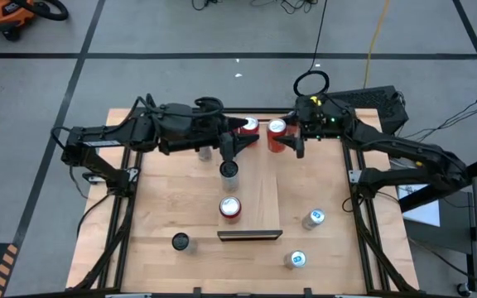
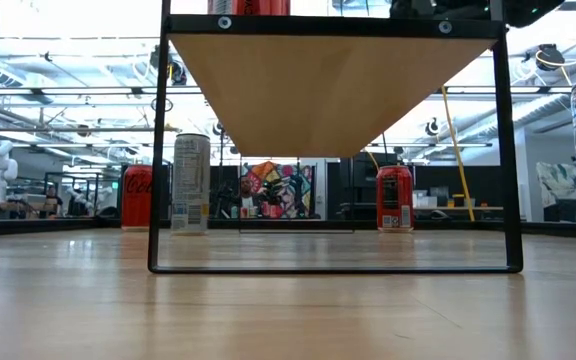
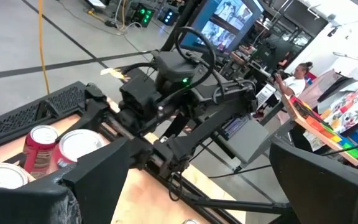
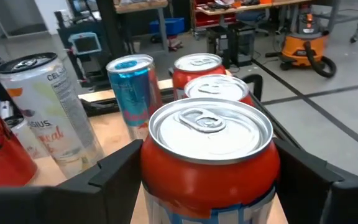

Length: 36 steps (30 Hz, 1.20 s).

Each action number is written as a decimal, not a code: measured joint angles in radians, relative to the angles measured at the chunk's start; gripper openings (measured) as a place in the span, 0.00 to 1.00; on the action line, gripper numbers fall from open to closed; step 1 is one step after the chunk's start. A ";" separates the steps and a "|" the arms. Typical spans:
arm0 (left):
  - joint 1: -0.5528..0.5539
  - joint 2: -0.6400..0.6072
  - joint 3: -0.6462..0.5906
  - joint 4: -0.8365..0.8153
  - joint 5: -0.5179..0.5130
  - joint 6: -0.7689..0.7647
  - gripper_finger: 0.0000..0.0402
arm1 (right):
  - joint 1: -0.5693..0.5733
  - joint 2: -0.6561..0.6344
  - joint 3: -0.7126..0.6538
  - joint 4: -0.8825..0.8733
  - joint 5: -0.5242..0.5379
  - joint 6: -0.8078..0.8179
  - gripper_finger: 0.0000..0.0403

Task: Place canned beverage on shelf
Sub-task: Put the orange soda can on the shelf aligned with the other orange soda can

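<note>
The shelf [image 1: 259, 194] is a pale-wood board on a black frame, with a dark strip [image 1: 249, 236] at its near end. The low view shows it from below [image 2: 328, 90]. My right gripper [image 1: 288, 142] is at the shelf's far right end, shut on a red can [image 4: 207, 162]. Another red can [image 1: 249, 126], a silver-topped can [image 1: 228, 170] and a red can [image 1: 230, 207] show on the board. My left gripper [image 1: 228, 147] is open and empty over the shelf's far left part, and its wrist view [image 3: 191, 186] faces my right arm. My right gripper pinches the red can between its two fingers, one on each side of the can's wall [image 4: 151, 171], below the rim. The fingers come level from the table's right side. The can is upright, top up. I cannot tell whether its base rests on the shelf.
Loose cans stand on the table: a dark one [image 1: 180, 241] near left, two blue-and-white ones [image 1: 313, 218] [image 1: 296, 259] near right, and one by my left arm [image 1: 205, 151]. The low view shows a red can [image 2: 395, 198] and a tall white can [image 2: 191, 183] beyond the frame.
</note>
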 joint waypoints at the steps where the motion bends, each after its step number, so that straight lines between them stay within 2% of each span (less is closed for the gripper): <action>1: 0.000 0.000 0.000 0.000 0.000 0.000 0.96 | -0.003 0.013 0.000 0.018 -0.009 -0.001 0.69; 13: 0.000 0.001 0.000 -0.002 0.000 0.001 0.96 | -0.075 0.113 0.000 0.144 -0.010 0.035 0.69; 21: 0.000 0.001 0.000 -0.003 0.000 0.024 0.96 | -0.088 0.144 0.000 0.153 -0.065 0.014 0.69; 36: 0.001 0.001 0.000 -0.007 0.000 0.036 0.96 | -0.087 0.158 0.000 0.161 -0.064 -0.017 0.69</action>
